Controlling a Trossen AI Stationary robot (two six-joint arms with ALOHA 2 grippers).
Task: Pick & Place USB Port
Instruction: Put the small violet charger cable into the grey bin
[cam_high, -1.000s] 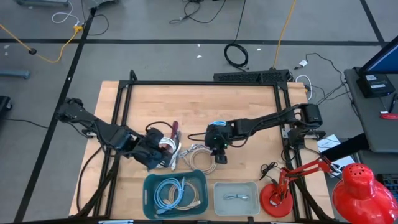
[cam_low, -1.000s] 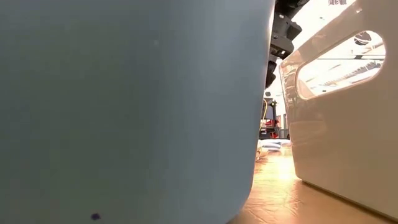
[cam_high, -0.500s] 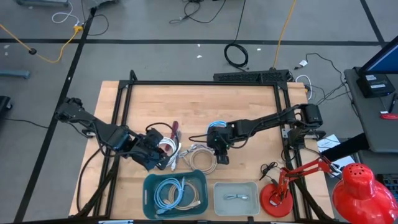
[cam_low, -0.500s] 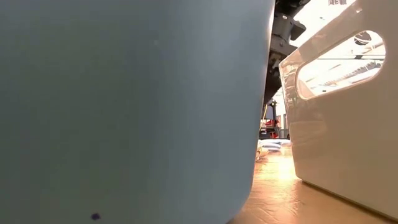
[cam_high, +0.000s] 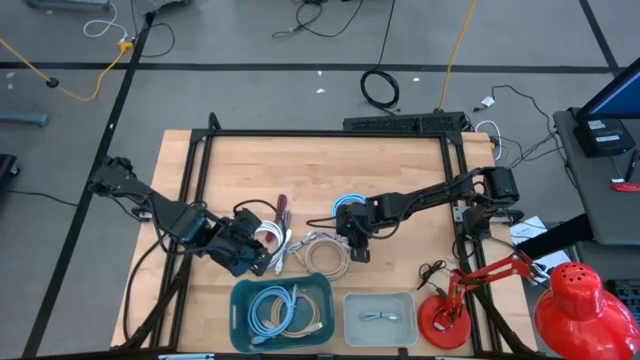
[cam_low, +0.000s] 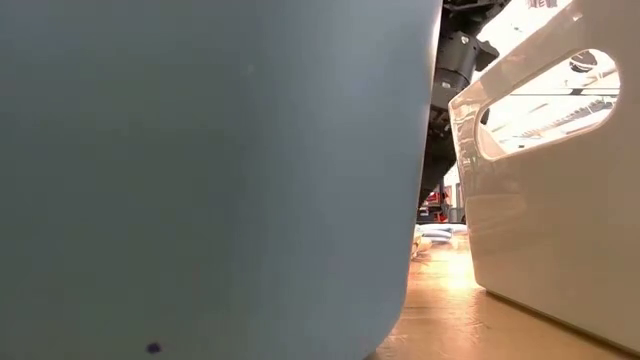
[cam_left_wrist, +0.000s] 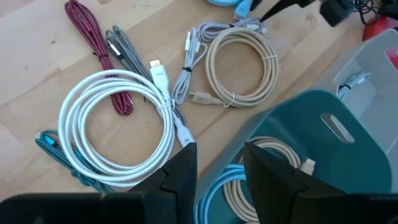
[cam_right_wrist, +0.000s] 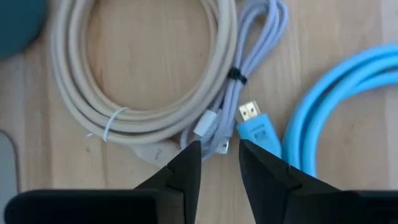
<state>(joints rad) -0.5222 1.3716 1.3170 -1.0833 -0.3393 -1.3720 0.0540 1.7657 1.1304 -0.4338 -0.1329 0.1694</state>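
Several coiled cables lie on the wooden table: a white coil (cam_left_wrist: 118, 134), a beige coil (cam_right_wrist: 134, 74), a thin grey USB cable (cam_right_wrist: 245, 59) and a light blue cable (cam_right_wrist: 336, 99) with a USB plug (cam_right_wrist: 256, 127). My right gripper (cam_right_wrist: 219, 155) is open and points steeply down. Its fingertips stand on either side of the grey cable's small plugs (cam_right_wrist: 208, 127); I cannot tell whether they touch. My left gripper (cam_left_wrist: 221, 165) hangs open over the near edge of the white coil and the rim of the teal bin (cam_left_wrist: 311, 149), with nothing between its fingers.
The teal bin (cam_high: 281, 312) holding cables and a grey tray (cam_high: 380, 318) with one small cable stand at the near edge. A red braided cable (cam_left_wrist: 93, 37) lies beyond the white coil. A red lamp (cam_high: 450, 312) is at the near right. The two bins' walls (cam_low: 200, 150) block the low view.
My right gripper has tipped a little further down over the grey cable, between the beige coil and the blue cable. My left gripper has rolled slightly in place over the white coil. No cable has moved.
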